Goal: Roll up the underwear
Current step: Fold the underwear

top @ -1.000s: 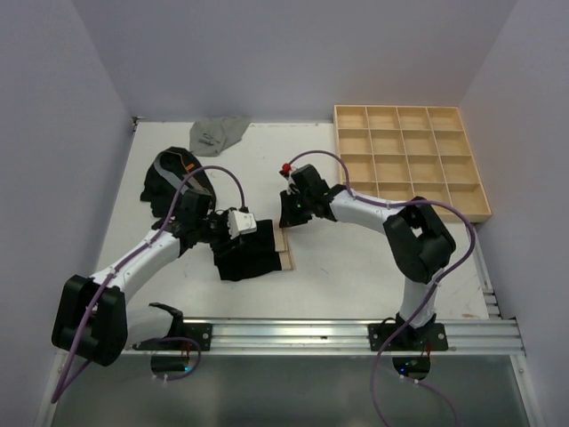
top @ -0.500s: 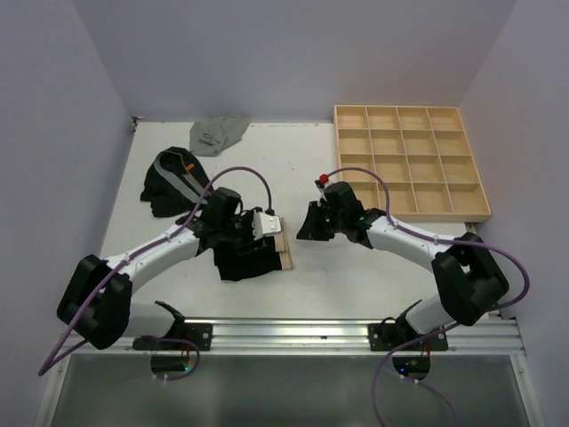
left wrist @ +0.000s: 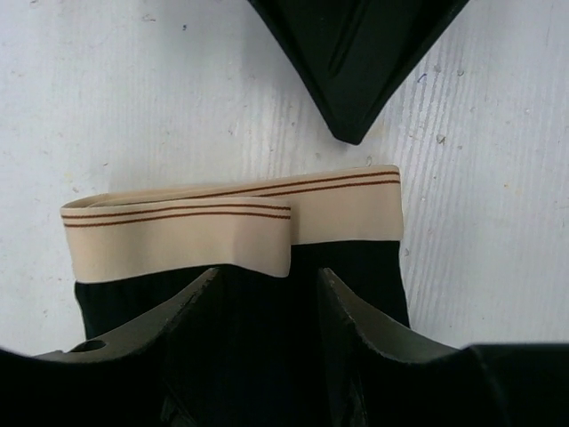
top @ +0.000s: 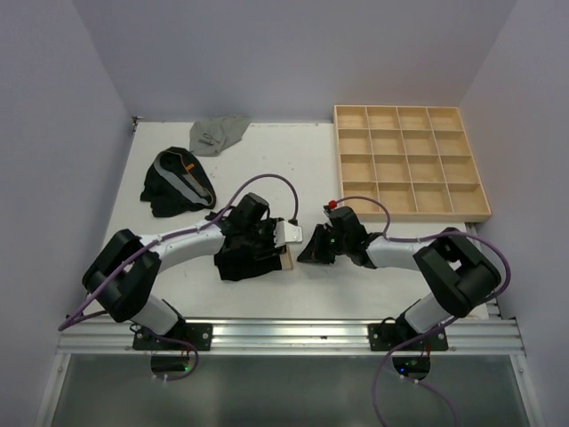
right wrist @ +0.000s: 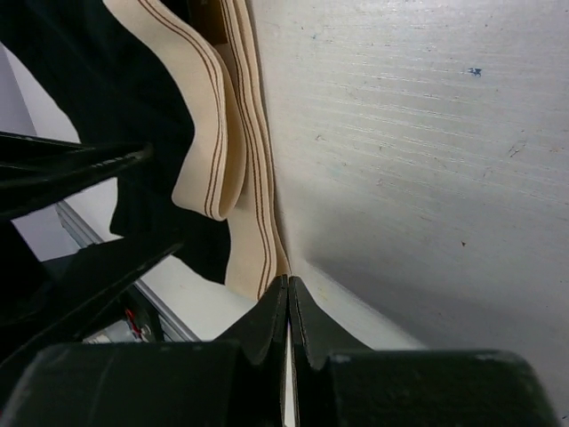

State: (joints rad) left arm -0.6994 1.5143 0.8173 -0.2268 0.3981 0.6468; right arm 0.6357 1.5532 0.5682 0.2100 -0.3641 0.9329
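We find the black cloth briefs (top: 242,265), tan striped waistband (left wrist: 222,222) partly doubled over, flat on the white worktop (top: 347,286). The left tool (left wrist: 262,283) sits half-open astride the black cloth, gripping nothing. The right tool (right wrist: 289,286) is closed, tip at the waistband's edge. We judge rolling barely begun. Next: pinch the waistband and turn it over.

2 black underwear (top: 244,263) (top: 171,189), 1 grey underwear (top: 219,133), 1 wooden grid tray (top: 400,108) with 16 compartments, 2 arms (top: 178,242) (top: 400,252).

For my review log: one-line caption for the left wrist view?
Left end effector open over black briefs with folded tan waistband; shut right end effector just beyond.
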